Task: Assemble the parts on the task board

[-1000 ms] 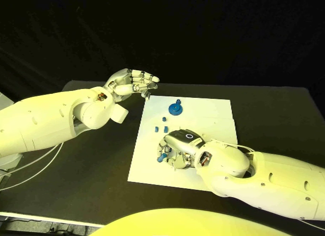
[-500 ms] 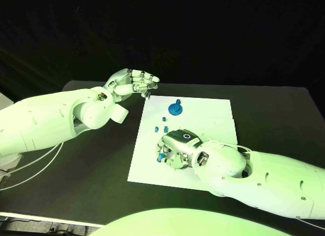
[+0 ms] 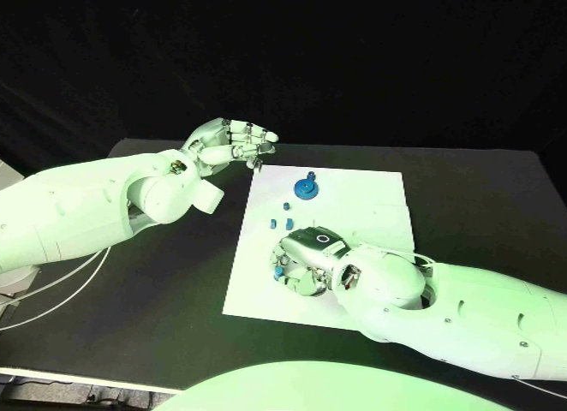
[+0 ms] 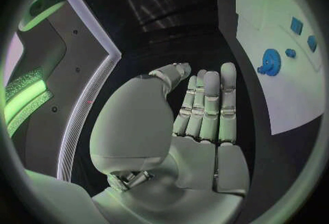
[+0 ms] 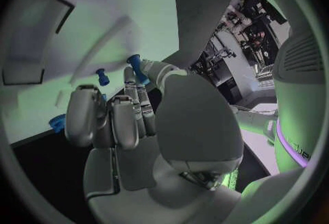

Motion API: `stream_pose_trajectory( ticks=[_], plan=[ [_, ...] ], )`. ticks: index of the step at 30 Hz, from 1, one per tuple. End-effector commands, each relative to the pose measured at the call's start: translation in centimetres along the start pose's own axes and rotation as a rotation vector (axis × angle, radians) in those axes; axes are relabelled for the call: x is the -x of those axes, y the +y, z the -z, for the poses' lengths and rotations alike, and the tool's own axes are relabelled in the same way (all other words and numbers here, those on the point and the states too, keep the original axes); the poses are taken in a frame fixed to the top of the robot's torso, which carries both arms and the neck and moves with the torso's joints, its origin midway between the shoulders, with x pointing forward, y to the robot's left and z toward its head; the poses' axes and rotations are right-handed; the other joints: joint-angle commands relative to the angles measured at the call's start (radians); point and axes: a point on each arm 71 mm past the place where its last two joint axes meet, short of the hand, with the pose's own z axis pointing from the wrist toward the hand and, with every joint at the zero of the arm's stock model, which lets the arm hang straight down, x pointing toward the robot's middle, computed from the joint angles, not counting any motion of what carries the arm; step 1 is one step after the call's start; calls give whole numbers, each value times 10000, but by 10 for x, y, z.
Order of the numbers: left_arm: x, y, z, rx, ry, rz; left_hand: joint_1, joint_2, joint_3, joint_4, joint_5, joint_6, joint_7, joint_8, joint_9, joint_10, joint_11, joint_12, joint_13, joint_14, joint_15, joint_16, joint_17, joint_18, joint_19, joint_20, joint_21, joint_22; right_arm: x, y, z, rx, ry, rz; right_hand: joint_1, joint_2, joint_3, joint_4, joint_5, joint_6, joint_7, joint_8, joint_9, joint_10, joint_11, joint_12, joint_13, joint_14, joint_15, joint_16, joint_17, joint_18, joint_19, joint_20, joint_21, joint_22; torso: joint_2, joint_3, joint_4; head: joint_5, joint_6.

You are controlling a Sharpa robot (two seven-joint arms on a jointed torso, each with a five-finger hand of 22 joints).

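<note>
Blue part (image 5: 137, 68) | pinched in right hand (image 3: 303, 261) fingers (image 5: 130, 92) | left hand (image 3: 229, 143) curled, empty

No text, label, brand, number or sign can be read anywhere in these views: not on the task board (image 3: 358, 205), the blue parts (image 3: 306, 187), the hands or the arms.
</note>
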Motion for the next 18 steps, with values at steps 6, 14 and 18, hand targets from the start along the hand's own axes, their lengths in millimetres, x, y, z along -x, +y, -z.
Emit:
stream_pose_trajectory(
  ticks=[6,14,18],
  plan=[
    [-2,0,-1,-18,154,135,-23,99,-22,-28,48,-50,5,33,-18,-116,4,68,9,-16,41,-35,-16,153,70,4,-68,-20,4,1,2,142,-676,-173,-76,-241,-263,26,-304,-296,-89,-255,-89,-592,73,-35,-65,313,117,-48,-189,119,265,149,-464,1710,-8,7,-3,-38,15],
    [-1,0,-1,-22,156,136,-41,83,-28,-24,47,-86,13,25,-28,-154,14,62,1,-26,49,-45,-19,153,65,5,-77,-26,9,2,6,291,-1375,-462,912,148,-2699,273,-851,-1075,-508,-871,-360,-2210,301,725,-153,11,311,-191,-689,370,-49,376,-2153,1250,-3,9,-1,-154,74],
    [-2,0,0,-29,268,168,-17,65,-24,-51,44,-110,13,26,-34,-174,15,68,-4,-38,50,-54,-21,154,61,4,-83,-30,12,-2,12,295,-1820,-766,1338,161,-3535,953,-1272,-1222,-562,-1006,-458,-2612,336,1232,-174,-110,333,-254,-929,414,-107,416,-2536,1120,-2,4,-7,-233,141]
  ],
)
